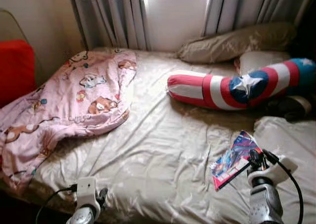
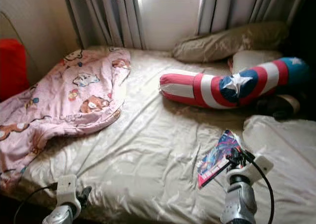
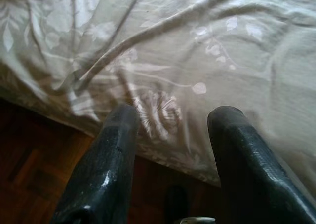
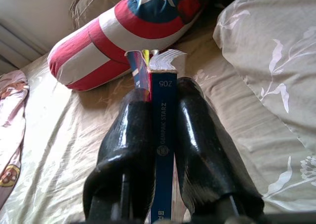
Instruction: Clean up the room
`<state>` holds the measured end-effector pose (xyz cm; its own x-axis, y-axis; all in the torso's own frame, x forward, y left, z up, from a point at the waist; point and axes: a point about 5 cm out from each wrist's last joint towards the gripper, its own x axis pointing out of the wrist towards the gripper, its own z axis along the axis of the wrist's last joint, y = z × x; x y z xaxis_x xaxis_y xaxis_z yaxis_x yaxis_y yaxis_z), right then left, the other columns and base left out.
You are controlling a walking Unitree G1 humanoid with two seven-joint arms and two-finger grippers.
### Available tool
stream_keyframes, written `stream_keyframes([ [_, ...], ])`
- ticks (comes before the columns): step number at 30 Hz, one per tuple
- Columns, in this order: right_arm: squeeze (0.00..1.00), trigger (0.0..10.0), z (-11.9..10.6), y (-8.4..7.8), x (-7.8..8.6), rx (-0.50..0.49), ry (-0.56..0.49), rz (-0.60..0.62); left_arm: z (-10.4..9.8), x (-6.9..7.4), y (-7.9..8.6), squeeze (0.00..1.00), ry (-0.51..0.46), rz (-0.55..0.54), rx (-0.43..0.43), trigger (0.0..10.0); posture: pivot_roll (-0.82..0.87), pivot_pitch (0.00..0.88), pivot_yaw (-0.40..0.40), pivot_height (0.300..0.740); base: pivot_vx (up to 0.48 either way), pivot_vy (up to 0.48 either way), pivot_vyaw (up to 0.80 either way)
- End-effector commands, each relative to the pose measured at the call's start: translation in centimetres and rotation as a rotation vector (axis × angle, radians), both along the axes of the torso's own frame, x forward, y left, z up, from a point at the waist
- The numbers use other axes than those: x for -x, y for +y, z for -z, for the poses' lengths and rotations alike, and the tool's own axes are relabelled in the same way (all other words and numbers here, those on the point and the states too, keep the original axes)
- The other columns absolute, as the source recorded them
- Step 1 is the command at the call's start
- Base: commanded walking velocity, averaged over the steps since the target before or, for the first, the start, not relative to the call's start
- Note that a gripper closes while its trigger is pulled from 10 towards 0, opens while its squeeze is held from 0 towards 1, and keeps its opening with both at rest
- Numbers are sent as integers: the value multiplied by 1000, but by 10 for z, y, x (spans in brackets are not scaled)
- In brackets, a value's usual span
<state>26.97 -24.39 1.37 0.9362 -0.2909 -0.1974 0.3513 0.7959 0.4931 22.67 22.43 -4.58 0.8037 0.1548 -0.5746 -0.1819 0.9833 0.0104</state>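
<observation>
The right gripper (image 4: pixel 163 135) has its two black fingers pressed together on the spine of a thin comic book (image 1: pixel 232 160), pinching it near the far end so only a short bit of the book stands out ahead of the fingers, over the bed (image 1: pixel 158 150). Beyond the book's far end lies the red, white and blue striped bolster (image 1: pixel 237 88). To the gripper's outer side a beige pillow (image 4: pixel 276 71) bulges up close by.

The step in hand looks like carrying the book off the bed to wherever it belongs. The grip is narrow and sits on the spine alone, so the loose pages can fan and the book can swing — it would be wise to lift straight and slowly, keep the spine level with the fingers, and avoid quick turns of the wrist.

The left gripper (image 3: pixel 168 150) hangs over the near edge of the mattress with its fingers spread and nothing between them; dark wooden floor (image 3: pixel 34 169) shows just under it.

For room: the sheet between the two grippers is open. Far off on the left gripper's outer side, a pink cartoon blanket (image 1: pixel 74 100) drapes over the bed's edge — a snag if the arm sweeps that way.
</observation>
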Motion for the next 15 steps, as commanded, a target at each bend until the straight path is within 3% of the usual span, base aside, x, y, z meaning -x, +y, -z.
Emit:
stream_keyframes([
  [1, 0, 10000, -10, 1, -8, 15, -48, -10, 0, 1, 4, 0, 14, -7, -4, 10000, -51, 25, -50, 740, 0, 0, 0],
  [15, 0, 10000, -8, 4, -6, 4, -43, -49, 4, 6, 4, 0, 32, -9, -4, 10000, -48, 28, -61, 740, 0, 0, 0],
])
